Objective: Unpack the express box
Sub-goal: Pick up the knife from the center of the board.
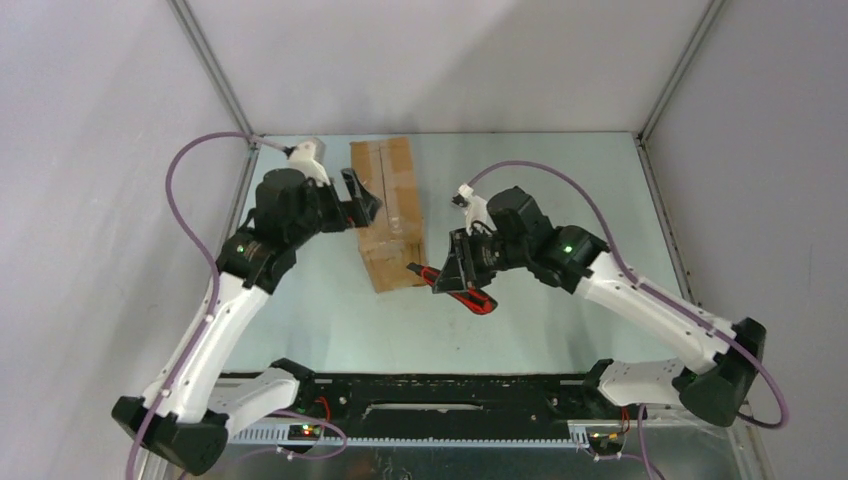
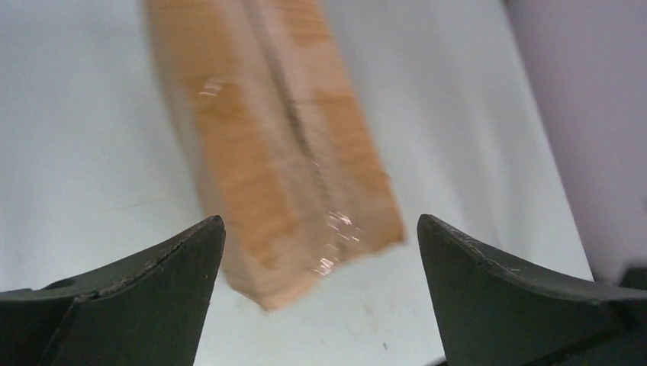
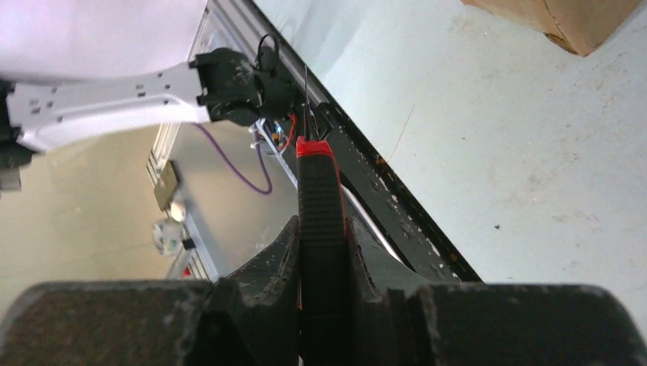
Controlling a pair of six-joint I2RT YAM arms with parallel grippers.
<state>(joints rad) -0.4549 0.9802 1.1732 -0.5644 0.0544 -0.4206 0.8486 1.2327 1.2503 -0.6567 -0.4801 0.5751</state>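
Express box [image 1: 388, 210] upper centre of top view, lying on pale surface [image 1: 560, 190], taped seam up. Left jaws spread wide just left of box, holding nothing; wrist view shows box blurred beyond fingertips [image 2: 191, 259]. Right jaws clamped narrow on red-handled utility knife [image 1: 455, 288], its tip near box's lower-right corner.

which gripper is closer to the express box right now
Left. The left gripper, open, is right beside the express box, on its left; the right gripper, shut on the utility knife, stands off its near right corner.
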